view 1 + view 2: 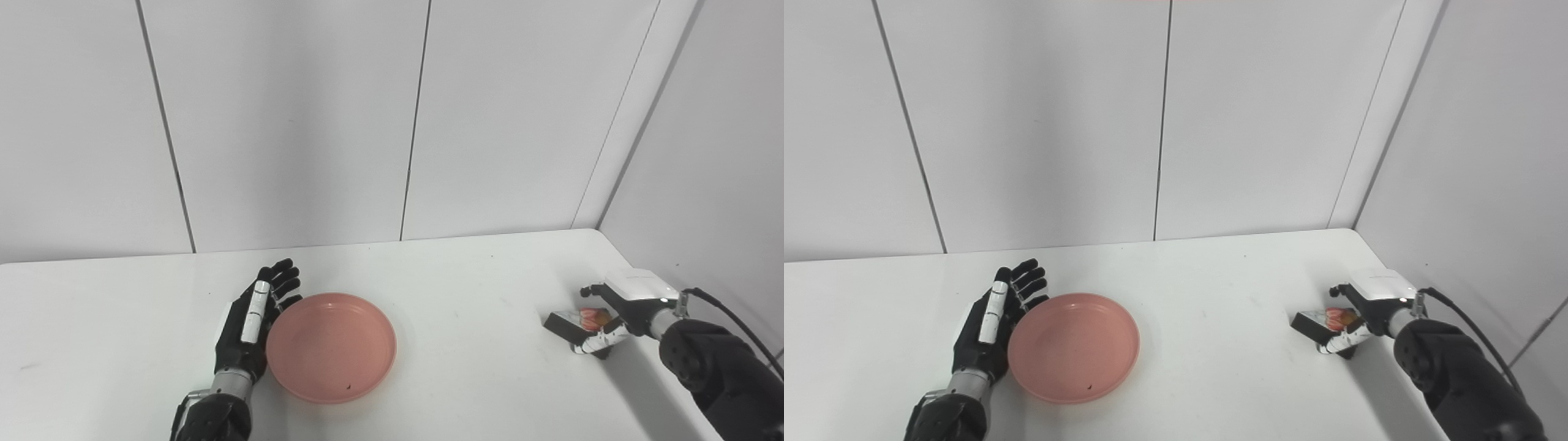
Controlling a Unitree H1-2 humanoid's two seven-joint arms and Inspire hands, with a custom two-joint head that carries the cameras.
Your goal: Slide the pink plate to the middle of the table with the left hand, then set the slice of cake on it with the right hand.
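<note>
Table (465, 288): white, bare apart from the items below. Pink plate (331, 347) sits left of centre, empty. Left hand (251, 324) stands edge-on against the plate's left rim, fingers straight and spread, holding nothing; judged a push rightward remains possible. Slice of cake (582, 323) lies far right, near the table edge, well apart from the plate. Right hand (612, 318) is open around it. No readable writing or labels.

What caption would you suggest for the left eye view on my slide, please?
Open left hand against the empty pink plate; right hand open around the cake slice.
</note>
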